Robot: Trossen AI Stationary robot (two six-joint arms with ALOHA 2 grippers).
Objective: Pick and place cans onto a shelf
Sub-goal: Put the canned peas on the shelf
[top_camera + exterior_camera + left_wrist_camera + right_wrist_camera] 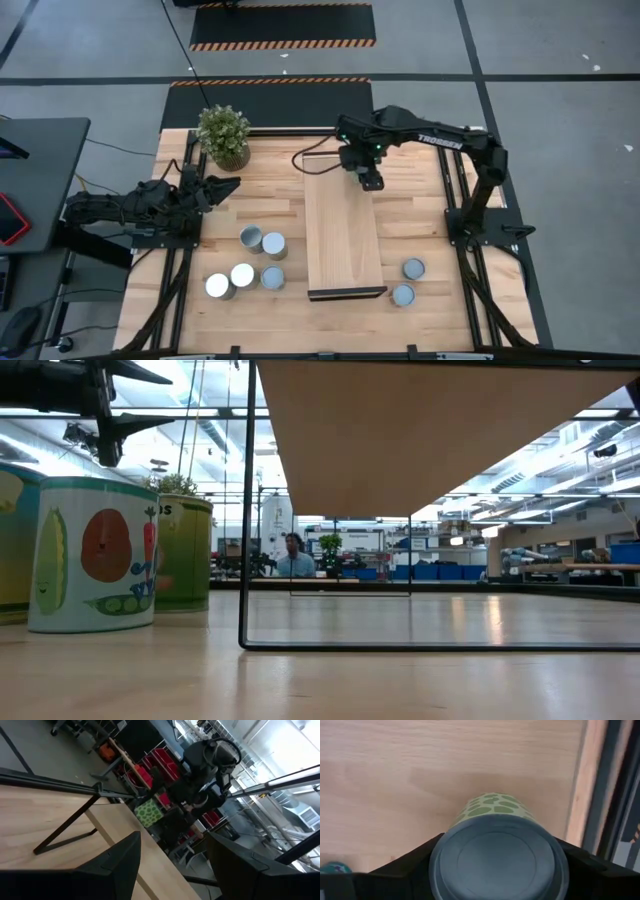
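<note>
The shelf [345,235], a long light-wood board on a thin dark frame, stands mid-table. My right gripper [372,180] is over its far end, shut on a green-spotted can [497,855] with a grey top. The can also shows in the left wrist view [148,812]. My left gripper [225,187] is open and empty at the table's left, beside the plant. Several cans stand upright on the table left of the shelf [250,237], and two stand to its right [413,268]. My right gripper pinches the can's round wall near its top rim [437,852] between its two fingers, one finger [417,860] on each side. The fingers come from above, pointing down. The can stands upright over the shelf board; whether its bottom touches the board, I cannot tell.
A potted green plant [223,135] stands at the far left of the table. In the low view three printed cans [95,555] stand at the left, beside the shelf's dark frame leg [245,510]. A person sits far off in the room [294,560].
</note>
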